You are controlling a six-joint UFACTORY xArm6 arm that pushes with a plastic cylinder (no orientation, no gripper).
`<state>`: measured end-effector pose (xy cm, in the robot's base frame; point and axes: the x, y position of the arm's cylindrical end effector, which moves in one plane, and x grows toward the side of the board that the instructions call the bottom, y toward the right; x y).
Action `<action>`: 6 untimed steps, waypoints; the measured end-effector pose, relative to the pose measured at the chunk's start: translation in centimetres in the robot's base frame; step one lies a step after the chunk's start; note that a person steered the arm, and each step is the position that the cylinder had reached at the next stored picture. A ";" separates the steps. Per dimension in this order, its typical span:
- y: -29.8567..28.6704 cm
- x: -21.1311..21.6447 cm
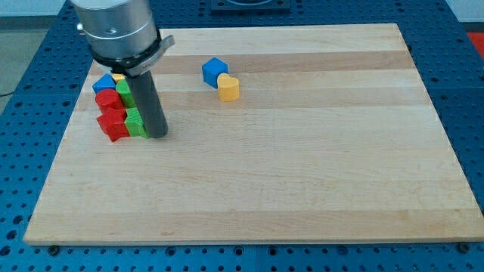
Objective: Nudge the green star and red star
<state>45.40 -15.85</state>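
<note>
At nine o'clock on the tabletop [302, 189], your tip [157, 135] stood touching the green star [135, 122], with the red star [113, 126] just beyond it. You carried no fingers, only a rod. I judged the nudge under way; next, press toward nine o'clock. Behind the rod, the cluster's other red, green, blue and yellow blocks were partly hidden.

A single camera looks down at a slant from beyond the near edge of the board [302, 181], taking in almost all of it plus strips of blue pegboard [23, 227] on each side, with the arm [117, 30] entering far left.
</note>
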 end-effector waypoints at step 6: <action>-3.4 4.4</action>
<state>49.77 -19.27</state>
